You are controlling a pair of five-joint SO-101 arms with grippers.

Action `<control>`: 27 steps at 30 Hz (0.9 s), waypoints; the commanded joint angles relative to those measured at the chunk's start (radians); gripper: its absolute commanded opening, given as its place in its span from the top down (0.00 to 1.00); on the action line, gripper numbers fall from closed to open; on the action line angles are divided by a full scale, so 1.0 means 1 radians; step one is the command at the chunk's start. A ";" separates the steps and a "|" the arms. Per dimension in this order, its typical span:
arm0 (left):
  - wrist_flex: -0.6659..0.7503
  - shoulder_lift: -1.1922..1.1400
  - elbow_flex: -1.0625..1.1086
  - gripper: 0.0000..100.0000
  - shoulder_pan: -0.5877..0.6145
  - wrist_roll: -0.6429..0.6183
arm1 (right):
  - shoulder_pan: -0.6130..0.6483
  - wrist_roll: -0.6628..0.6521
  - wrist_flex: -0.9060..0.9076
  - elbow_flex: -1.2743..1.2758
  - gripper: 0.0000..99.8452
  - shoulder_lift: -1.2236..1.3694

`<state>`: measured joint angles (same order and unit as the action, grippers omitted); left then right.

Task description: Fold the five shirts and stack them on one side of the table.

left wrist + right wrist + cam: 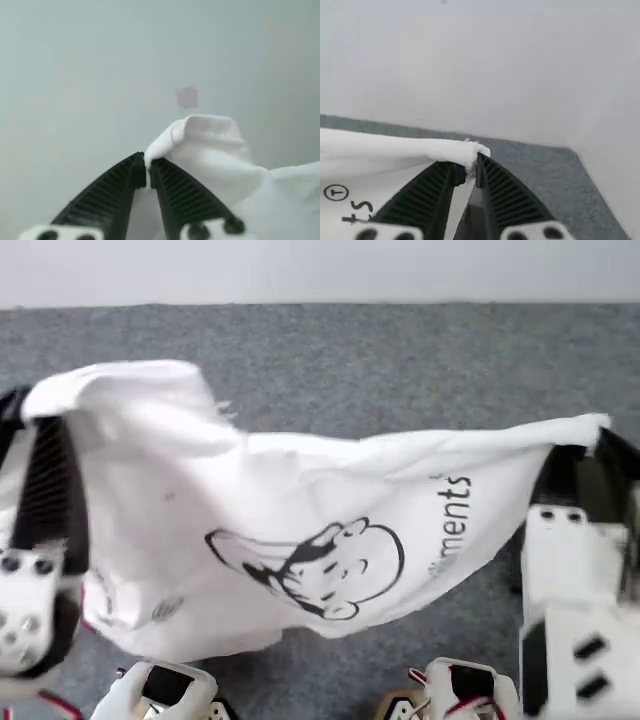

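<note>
Stretching grey and felt-like as the tabletop [400, 350], well below both tools. Hanging a white shirt [300, 530] between the two tools, raised off the tabletop and sagging from each tip toward the middle, with the printed cartoon drawing [310, 565] facing up roughly midway between them. Clenching the left tool [147, 167] on a bunched corner of the shirt, with cloth mushrooming just past the fingertips. Clenching the right tool [474, 167] on the opposite edge, with only a thin lip of fabric poking beyond its tips.

Judging the risks from here:

- Gripping very little cloth at the right tool, so probably risking a slip if pulling the tools farther apart or swinging quickly.
- Risking an uneven lay at the left tool, with the bunched wad hiding which part of the shirt is caught there.
- Risking wrinkles or a doubled-over hem when lowering, with the slack belly likely meeting the tabletop before the held edges.
- Risking a skewed fold too, judging by the held edge running at a slight slant from one tool to the other in the high view.
</note>
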<state>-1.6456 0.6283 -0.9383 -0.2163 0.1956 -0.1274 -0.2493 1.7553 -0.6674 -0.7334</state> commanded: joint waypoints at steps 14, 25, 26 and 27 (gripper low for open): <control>-0.055 -0.015 -0.010 0.98 -0.005 -0.017 | 0.010 0.014 0.039 0.170 0.99 -0.018; -0.051 -0.009 -0.010 0.98 -0.008 -0.015 | 0.004 0.014 0.041 0.172 0.99 -0.116; -0.051 -0.014 -0.010 0.98 -0.006 -0.015 | 0.002 0.014 0.041 0.172 0.99 -0.116; -0.051 -0.017 -0.008 0.98 -0.003 -0.015 | 0.002 0.014 0.041 0.175 0.99 -0.114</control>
<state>-1.6993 0.6176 -0.9383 -0.2163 0.1926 -0.1274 -0.2463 1.7553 -0.4971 -0.8470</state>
